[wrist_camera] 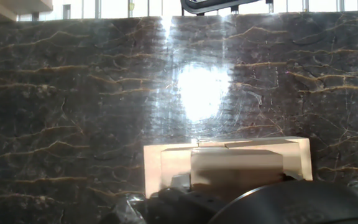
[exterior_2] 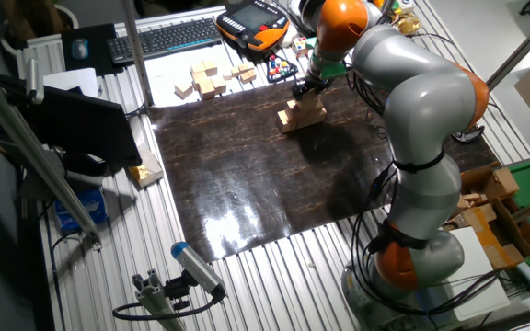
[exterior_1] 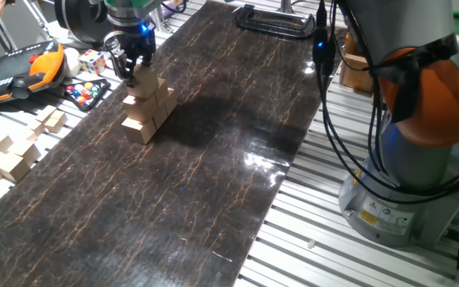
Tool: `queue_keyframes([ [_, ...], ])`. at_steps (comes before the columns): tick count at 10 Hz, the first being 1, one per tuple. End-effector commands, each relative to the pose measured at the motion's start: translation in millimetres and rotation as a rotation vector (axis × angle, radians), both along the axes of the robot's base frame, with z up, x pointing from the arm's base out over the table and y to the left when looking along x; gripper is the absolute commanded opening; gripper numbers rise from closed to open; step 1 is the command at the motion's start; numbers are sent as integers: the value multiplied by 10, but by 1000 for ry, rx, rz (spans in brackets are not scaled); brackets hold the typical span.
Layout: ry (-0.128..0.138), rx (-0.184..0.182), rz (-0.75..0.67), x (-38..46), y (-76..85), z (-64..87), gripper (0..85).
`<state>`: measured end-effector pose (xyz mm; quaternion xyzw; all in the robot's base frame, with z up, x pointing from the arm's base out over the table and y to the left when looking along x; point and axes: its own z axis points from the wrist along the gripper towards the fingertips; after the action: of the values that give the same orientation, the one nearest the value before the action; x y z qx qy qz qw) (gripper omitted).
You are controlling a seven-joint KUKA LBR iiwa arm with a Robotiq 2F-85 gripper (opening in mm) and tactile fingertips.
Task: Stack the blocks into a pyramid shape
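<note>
The blocks (exterior_1: 148,110) stand as a tiered pyramid shape (exterior_2: 302,114) near the far left edge of the dark mat (exterior_1: 213,159), wide at the base and narrowing upward. My gripper (exterior_1: 136,73) hangs straight over the stack, its fingers down around the single top block (exterior_1: 146,82), and it looks shut on it. In the hand view the top block (wrist_camera: 235,167) is a blurred shape close below the camera, with the lower tier (wrist_camera: 160,168) spreading out to both sides of it. In the other fixed view the gripper (exterior_2: 305,89) sits at the stack's peak.
A loose pile of pale wooden pieces (exterior_1: 13,155) lies left of the mat, with a multicoloured puzzle cube (exterior_1: 94,60), a tray of coloured balls (exterior_1: 86,92) and an orange teach pendant (exterior_1: 22,68) behind it. A black tray (exterior_1: 273,21) lies at the mat's far end. The robot base (exterior_1: 421,159) stands on the right.
</note>
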<state>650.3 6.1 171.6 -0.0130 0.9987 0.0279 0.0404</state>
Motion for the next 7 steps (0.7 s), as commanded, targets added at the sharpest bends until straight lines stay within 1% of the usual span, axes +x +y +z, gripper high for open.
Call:
queue_keyframes([
  [1,1,-1,8,-3,1,1,707],
  [3,3,-4,25,-4,7,0,690],
  [5,6,-7,57,-11,7,12,720],
  [7,1,-17,61,-23,7,28,827],
])
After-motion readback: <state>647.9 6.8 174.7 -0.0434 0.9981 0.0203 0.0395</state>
